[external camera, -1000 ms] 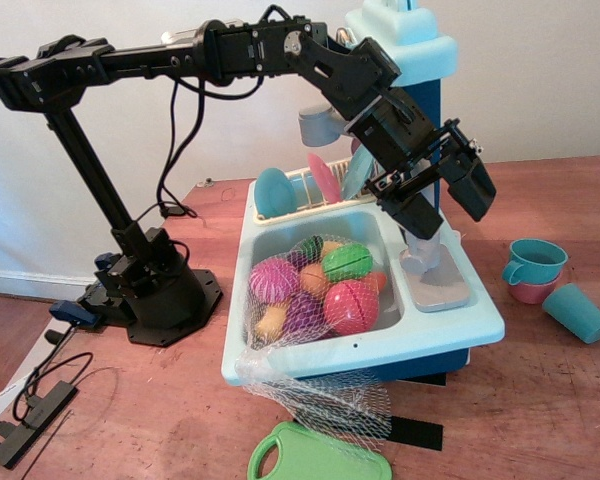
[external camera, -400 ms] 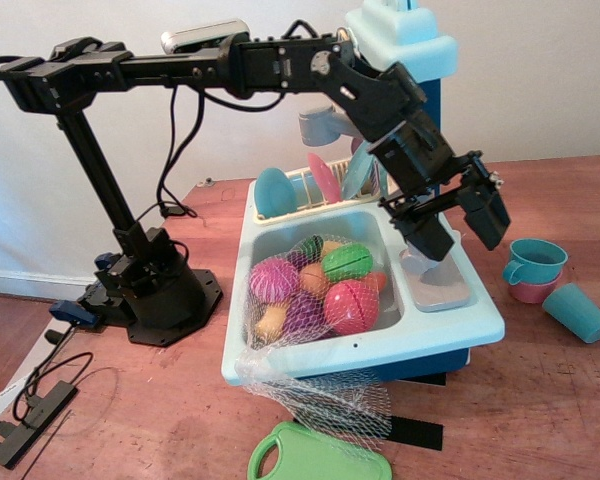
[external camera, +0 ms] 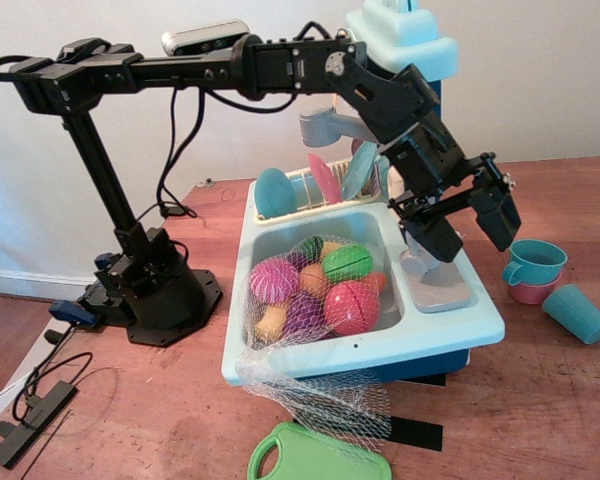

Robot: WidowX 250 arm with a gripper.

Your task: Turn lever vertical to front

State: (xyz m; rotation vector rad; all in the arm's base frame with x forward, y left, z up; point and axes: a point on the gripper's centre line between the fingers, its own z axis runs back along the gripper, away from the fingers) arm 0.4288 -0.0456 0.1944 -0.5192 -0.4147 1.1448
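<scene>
The toy sink point(external camera: 450, 335) is pale blue, with a tall arched grey spout point(external camera: 325, 125) at its back. The faucet's round grey base knob point(external camera: 413, 264) shows at the back of the right compartment. The short grey lever is mostly hidden behind my gripper's left finger point(external camera: 438, 235), so I cannot tell its direction. My gripper point(external camera: 474, 238) is open and empty and points down over the sink's right rear corner. Its left finger is just above the knob and its right finger point(external camera: 501, 215) hangs past the sink's right edge.
A net bag of toy fruit point(external camera: 315, 285) fills the sink basin. A grey tray point(external camera: 438, 290) lies in the right compartment. Plates stand in the rack point(external camera: 315, 180) behind. Teal and pink cups point(external camera: 535, 268) and a fallen teal cup point(external camera: 577, 312) are on the right. A green board point(external camera: 315, 458) lies in front.
The arm has swung to the right and slightly down, carrying the open gripper from above the knob toward the sink's right edge. Nothing else has moved.
</scene>
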